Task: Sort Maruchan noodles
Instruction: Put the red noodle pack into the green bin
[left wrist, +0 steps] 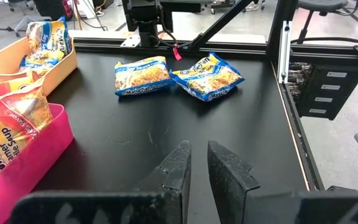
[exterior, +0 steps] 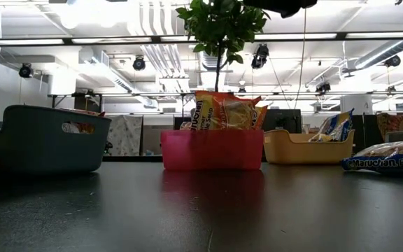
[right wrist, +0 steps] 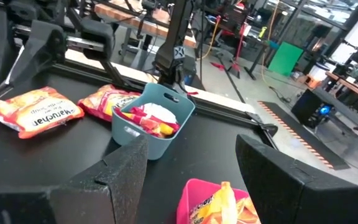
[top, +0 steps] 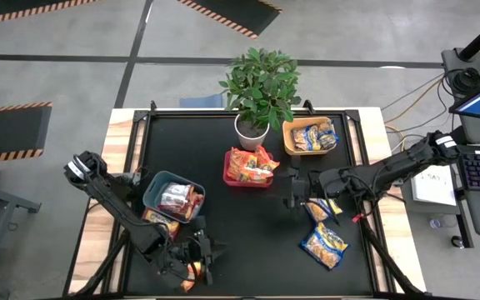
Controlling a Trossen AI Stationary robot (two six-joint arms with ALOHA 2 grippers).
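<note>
Mid-sort: loose packets left on both sides of the mat.

Left gripper (top: 200, 254) hangs low at the near-left edge, jaws nearly closed and empty; an orange packet (top: 188, 277) lies just beside it, another (top: 158, 221) by the grey bin (top: 151, 190). Right gripper (top: 293, 188) hovers mid-table, jaws spread, empty, near two blue packets (top: 324, 243) lying flat on the right. Red bin (top: 229, 177) and yellow bin (top: 288, 143) already hold packets. My call: open the left jaws, drop straight onto the orange packet, pinch across its short side. Blue packets' long axes run roughly diagonal, near-right to far-left; label direction unclear.
</note>
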